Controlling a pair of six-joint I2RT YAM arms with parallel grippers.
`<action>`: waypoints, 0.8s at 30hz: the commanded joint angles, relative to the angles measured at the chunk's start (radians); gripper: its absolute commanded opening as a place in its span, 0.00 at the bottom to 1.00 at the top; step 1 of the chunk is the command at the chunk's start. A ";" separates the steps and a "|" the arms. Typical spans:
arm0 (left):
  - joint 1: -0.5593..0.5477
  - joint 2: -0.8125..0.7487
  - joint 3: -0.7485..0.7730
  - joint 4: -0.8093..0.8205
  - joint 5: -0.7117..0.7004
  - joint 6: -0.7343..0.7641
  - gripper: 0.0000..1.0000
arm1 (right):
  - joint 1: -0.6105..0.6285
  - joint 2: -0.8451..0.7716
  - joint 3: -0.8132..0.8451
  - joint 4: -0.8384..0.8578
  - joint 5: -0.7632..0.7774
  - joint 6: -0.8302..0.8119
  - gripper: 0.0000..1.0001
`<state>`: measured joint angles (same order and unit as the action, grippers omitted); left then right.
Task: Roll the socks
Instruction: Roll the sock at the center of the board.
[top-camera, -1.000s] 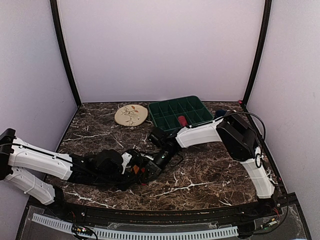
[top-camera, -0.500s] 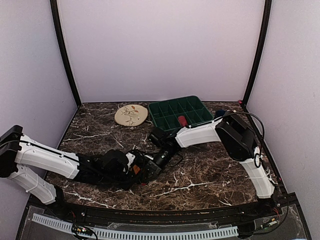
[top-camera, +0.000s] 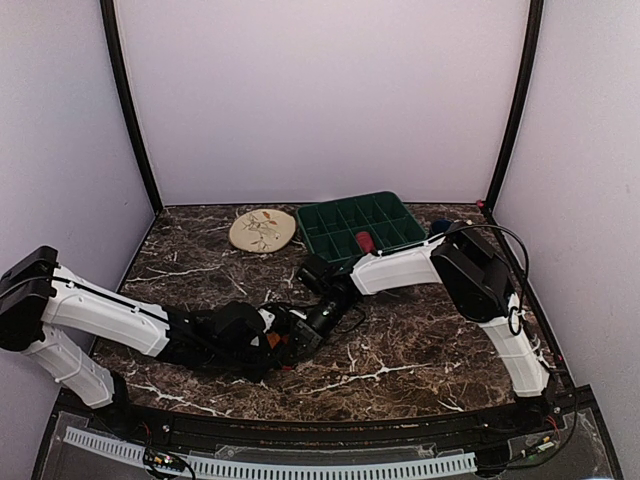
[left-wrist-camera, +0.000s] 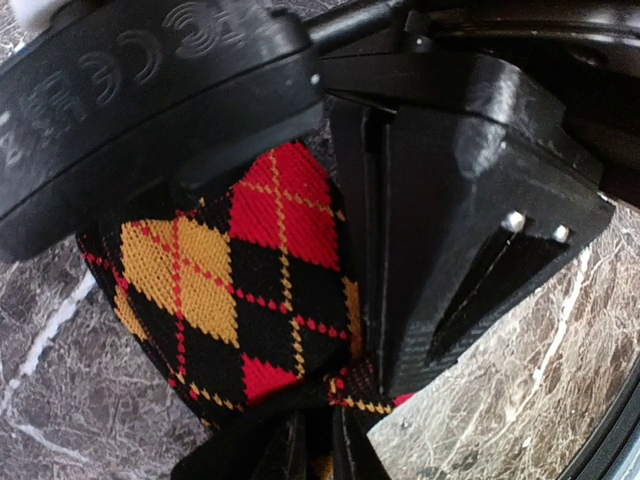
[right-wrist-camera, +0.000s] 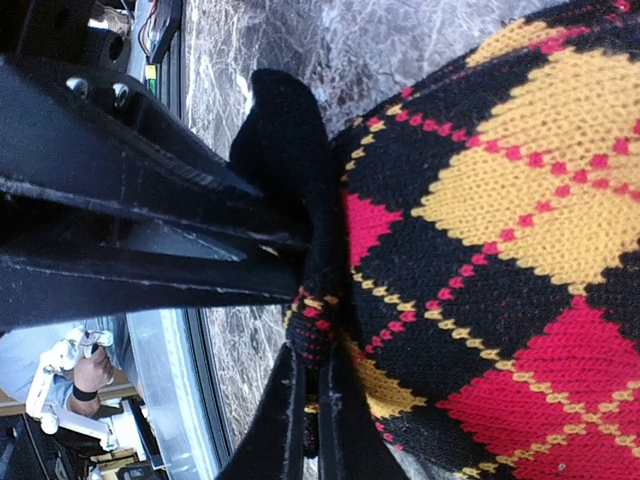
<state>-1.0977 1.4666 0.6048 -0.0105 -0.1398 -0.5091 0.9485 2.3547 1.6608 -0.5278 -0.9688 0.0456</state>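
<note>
The black sock with red and orange argyle diamonds (top-camera: 272, 341) lies bunched at the table's near centre, mostly hidden under both grippers. In the left wrist view the sock (left-wrist-camera: 230, 290) fills the middle, and my left gripper (left-wrist-camera: 318, 452) is closing on a fold at its lower edge. The right wrist view shows the sock (right-wrist-camera: 500, 250) filling the right side. There my right gripper (right-wrist-camera: 312, 425) is shut on a bunched edge of it. Seen from above, the left gripper (top-camera: 270, 360) and right gripper (top-camera: 300, 331) meet tip to tip over the sock.
A green compartment tray (top-camera: 330, 215) stands at the back centre with a small red thing (top-camera: 365, 242) in it. A beige floral plate (top-camera: 262, 229) lies to its left. The marble table (top-camera: 420, 350) ends in a black rail at the near edge.
The left arm has slid a little to the right towards the sock, and its jaws have narrowed onto the fabric. The right arm has stayed put.
</note>
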 joint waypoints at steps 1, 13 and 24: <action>0.010 0.016 0.017 -0.047 0.001 -0.012 0.12 | -0.008 0.019 0.026 -0.005 0.025 0.002 0.09; 0.062 0.015 -0.015 -0.015 0.071 -0.016 0.11 | -0.042 -0.065 -0.073 0.129 0.069 0.084 0.33; 0.099 0.012 -0.045 0.025 0.132 -0.018 0.08 | -0.062 -0.107 -0.149 0.236 0.083 0.159 0.37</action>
<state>-1.0153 1.4738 0.5938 0.0322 -0.0429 -0.5205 0.9016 2.2841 1.5448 -0.3408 -0.9447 0.1741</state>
